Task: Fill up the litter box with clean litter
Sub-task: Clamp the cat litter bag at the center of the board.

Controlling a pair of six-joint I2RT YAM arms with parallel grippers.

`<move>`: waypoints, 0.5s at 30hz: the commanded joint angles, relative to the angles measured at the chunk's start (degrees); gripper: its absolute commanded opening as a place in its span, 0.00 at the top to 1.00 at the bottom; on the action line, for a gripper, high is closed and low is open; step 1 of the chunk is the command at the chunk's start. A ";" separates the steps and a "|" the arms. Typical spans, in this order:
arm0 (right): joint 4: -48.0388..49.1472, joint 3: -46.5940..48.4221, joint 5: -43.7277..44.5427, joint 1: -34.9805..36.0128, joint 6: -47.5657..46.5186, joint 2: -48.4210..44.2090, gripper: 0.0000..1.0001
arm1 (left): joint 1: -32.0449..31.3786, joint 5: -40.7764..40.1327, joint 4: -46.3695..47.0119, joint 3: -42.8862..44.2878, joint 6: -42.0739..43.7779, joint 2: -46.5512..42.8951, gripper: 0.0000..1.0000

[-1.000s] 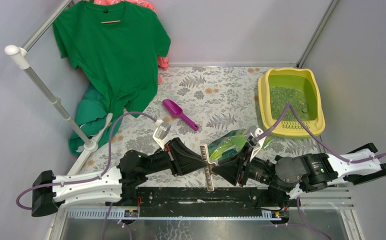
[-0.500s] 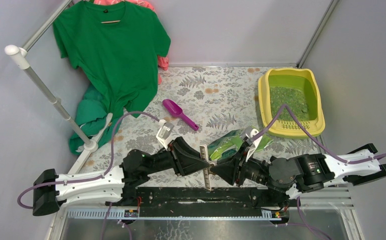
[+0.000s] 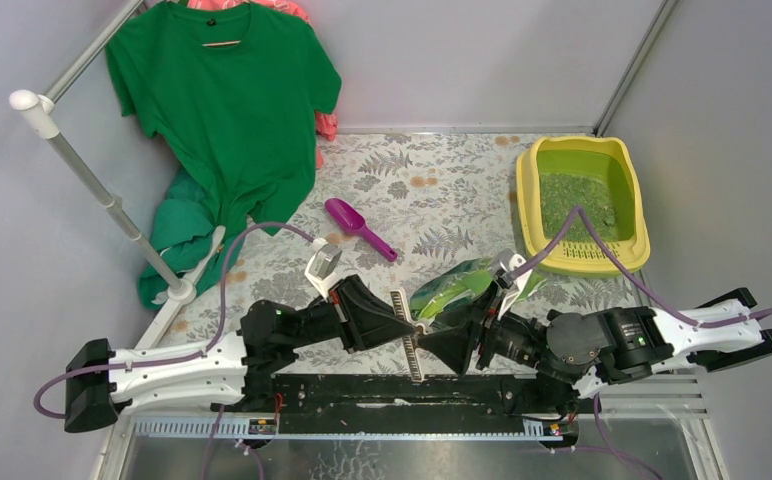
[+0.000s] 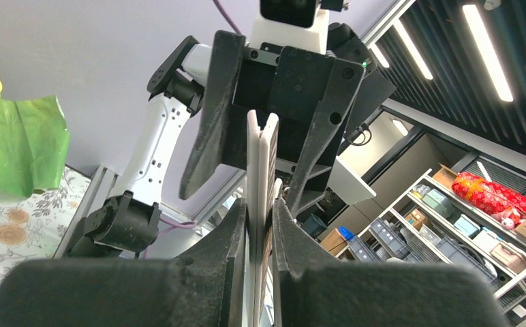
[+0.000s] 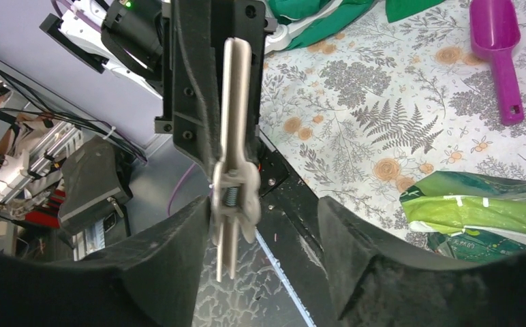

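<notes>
Well, around the arms we see a purple scoop [image 3: 359, 228] lying alone on the floral cloth [image 3: 432, 180], a green T-shirt [image 3: 224, 100] hanging from a rack [image 3: 92, 180] at the left, and a glossy green bag [image 3: 457, 288] lying just beyond the two grippers, which meet at mid-table. Between them stands a long pale clip [image 5: 235, 116]. The left gripper [image 4: 260, 208] is clamped on it, while the right gripper [image 5: 264, 211] has its fingers spread wide to either side, touching it nowhere that we can see. The right arm's purple cable [image 3: 587, 232] arcs across the near end of the litter box [image 3: 524, 205], which sits at the far right corner, close by the bag. Inside it the clean litter [image 3: 574, 200] lies as a grainy green layer over much of the floor. We cannot tell whether the bag's mouth is open, since the right arm hides its near end, and both wrist views cut the bag off at an edge.
</notes>
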 commanded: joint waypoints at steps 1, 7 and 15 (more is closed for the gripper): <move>2.71 1.44 -0.44 -0.55 -0.48 1.31 0.31 | 0.19 -0.65 2.45 -0.45 0.36 -1.80 0.92; 4.81 1.03 -1.94 -0.75 -1.59 1.22 0.36 | 0.21 -0.47 2.31 -0.38 0.43 -1.69 0.92; 5.60 1.05 -2.23 -0.88 -1.83 1.12 0.50 | 0.19 0.00 1.79 -0.19 0.57 -0.90 0.92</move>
